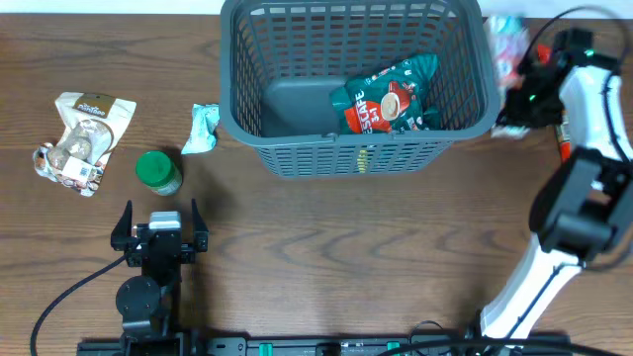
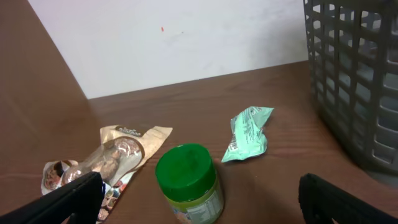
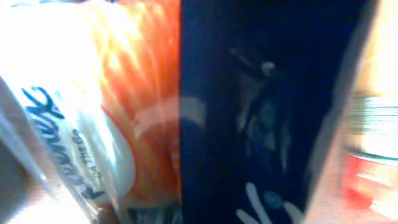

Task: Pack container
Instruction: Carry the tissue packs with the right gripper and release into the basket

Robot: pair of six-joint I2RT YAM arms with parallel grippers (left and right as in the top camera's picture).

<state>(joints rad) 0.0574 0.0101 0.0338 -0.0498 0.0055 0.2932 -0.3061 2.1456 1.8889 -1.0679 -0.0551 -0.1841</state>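
Packet point(image 1: 506, 42) beside the container point(image 1: 361, 138) crowded by the right end effector point(image 1: 519, 94), presumably for packing, grip impossible to tell; left end effector point(image 1: 160, 220) spread wide, idle.

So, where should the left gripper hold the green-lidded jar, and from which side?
Around its round body, just under the lid, coming level from the near side. The jar stands upright straight ahead of the open left gripper, and nothing touches its flanks.
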